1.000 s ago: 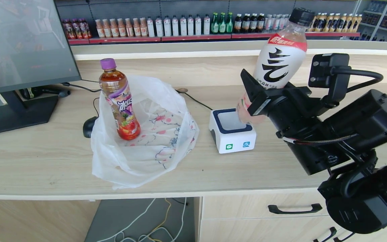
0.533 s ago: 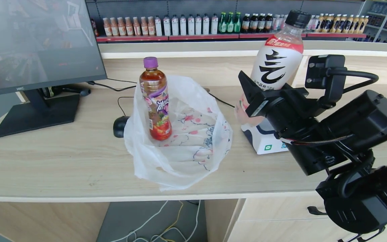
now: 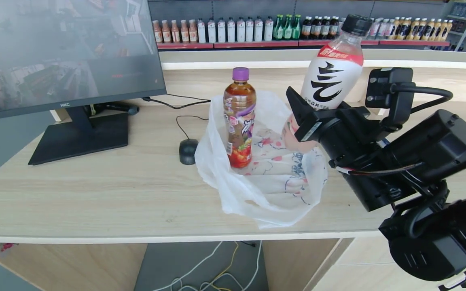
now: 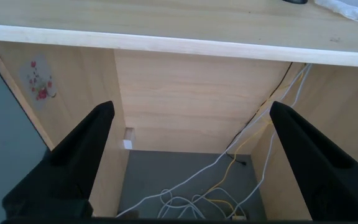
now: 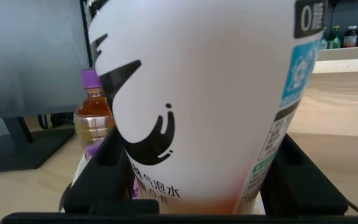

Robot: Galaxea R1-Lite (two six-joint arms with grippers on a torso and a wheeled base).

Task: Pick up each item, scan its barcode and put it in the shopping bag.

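Head camera has swung: the whole counter scene sits further right than 1.0 s ago. Against the counter, the held bottle has gone from over the scanner to over the bag's right side.

Head view: right gripper [image 3: 303, 121] clamped on the lower body of the white bottle [image 3: 332, 76], tilted to the right, cap up, off the counter [image 3: 95, 194], over the right part of the shopping bag [image 3: 265, 190]. Tea bottle [image 3: 239, 117] stands upright inside the bag. Monitor [image 3: 63, 52] and mouse [image 3: 187, 150] to the left.

Left wrist view: left gripper [image 4: 191, 109] spread wide, holding nothing, below the counter edge [image 4: 166, 40].

Right wrist view: white bottle [image 5: 210, 99] between the fingers [image 5: 309, 180]; tea bottle [image 5: 95, 118] close beyond it.

Handling (judgement): looks full, so fairly heavy and top-heavy with the grip this low. Smooth sleeve label, likely slippery; thin plastic wall will give if squeezed hard. Mid-body hold would be steadier. Bag is limp film and will not stay open; the tea bottle is near enough to be knocked over.
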